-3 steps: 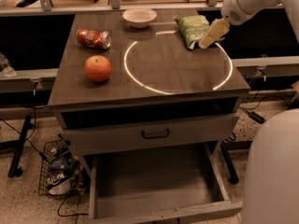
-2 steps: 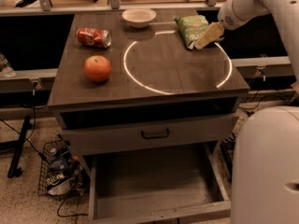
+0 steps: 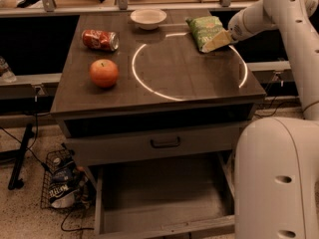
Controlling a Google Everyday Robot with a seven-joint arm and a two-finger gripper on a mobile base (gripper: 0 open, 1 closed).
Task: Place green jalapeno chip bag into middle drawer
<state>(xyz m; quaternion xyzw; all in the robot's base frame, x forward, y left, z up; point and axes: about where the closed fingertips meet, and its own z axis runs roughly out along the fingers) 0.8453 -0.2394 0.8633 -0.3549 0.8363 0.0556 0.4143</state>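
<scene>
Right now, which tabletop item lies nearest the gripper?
The green jalapeno chip bag, back right: the gripper sits at its near edge; the bowl, can and fruit lie farther left.

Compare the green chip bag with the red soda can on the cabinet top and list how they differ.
The green jalapeno chip bag is green and lies at the back right; the red soda can is red, dented, and lies on its side at the back left. The gripper is at the bag's right edge, far from the can. Both rest on the cabinet top, neither in the open middle drawer.
</scene>
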